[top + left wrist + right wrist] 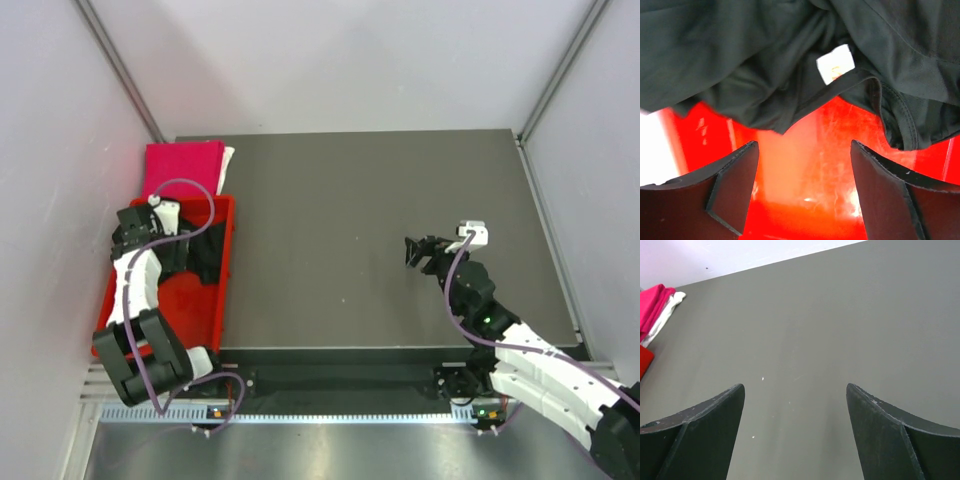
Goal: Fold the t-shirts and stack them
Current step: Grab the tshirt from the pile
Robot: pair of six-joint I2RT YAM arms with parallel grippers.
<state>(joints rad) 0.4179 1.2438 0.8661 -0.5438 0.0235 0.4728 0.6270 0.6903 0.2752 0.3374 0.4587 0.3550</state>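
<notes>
A black t-shirt lies crumpled in the red tray at the left. In the left wrist view the black t-shirt shows its white neck label just ahead of the fingers. My left gripper is open over the tray floor, close to the shirt and empty. A folded magenta-pink t-shirt with a white edge lies behind the tray; it also shows in the right wrist view. My right gripper is open and empty above the bare table.
The red tray stands at the table's left edge, beside the left wall. Grey walls close in the table on three sides. The dark table surface stretches between the tray and my right arm.
</notes>
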